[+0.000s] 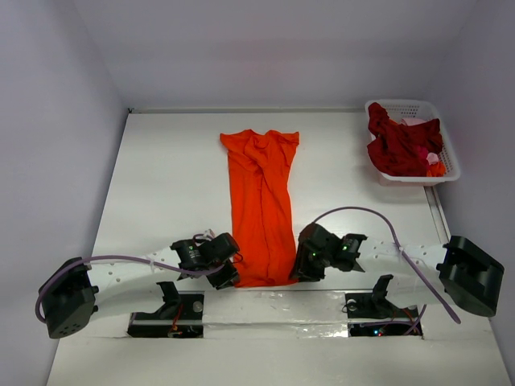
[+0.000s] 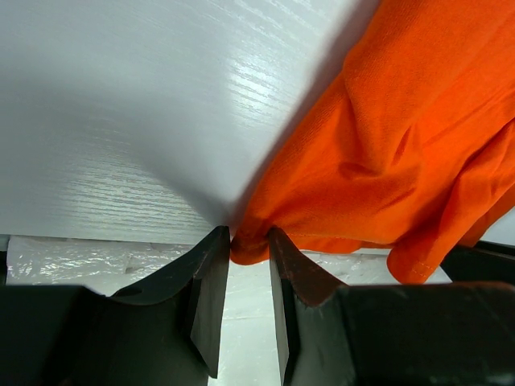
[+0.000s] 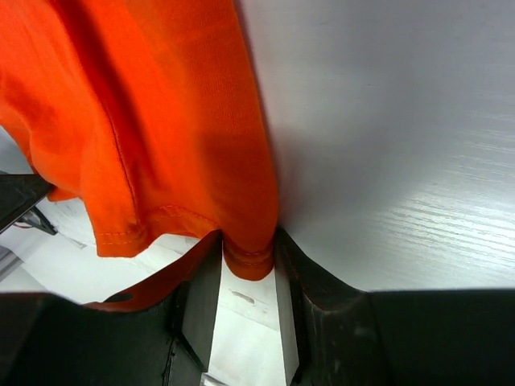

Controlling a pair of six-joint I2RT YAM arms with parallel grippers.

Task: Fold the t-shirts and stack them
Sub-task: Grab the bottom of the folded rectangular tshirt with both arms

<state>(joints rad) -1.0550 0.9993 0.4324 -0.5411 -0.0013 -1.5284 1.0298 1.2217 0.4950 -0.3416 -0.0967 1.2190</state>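
Surface (image 1: 161,185) from above is bearing the orange t-shirt (image 1: 259,201); only wrist views are showing my left pincer (image 2: 249,235) and right pincer (image 3: 248,241) part open around its hem.

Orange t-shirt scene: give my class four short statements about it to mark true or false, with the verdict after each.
1. The orange t-shirt lies stretched out on the table. True.
2. The left gripper holds nothing. True: it is still part open around a near corner of the orange t-shirt.
3. The right gripper has the orange hem between its fingers. True.
4. The white basket is empty. False: it holds dark red garments.
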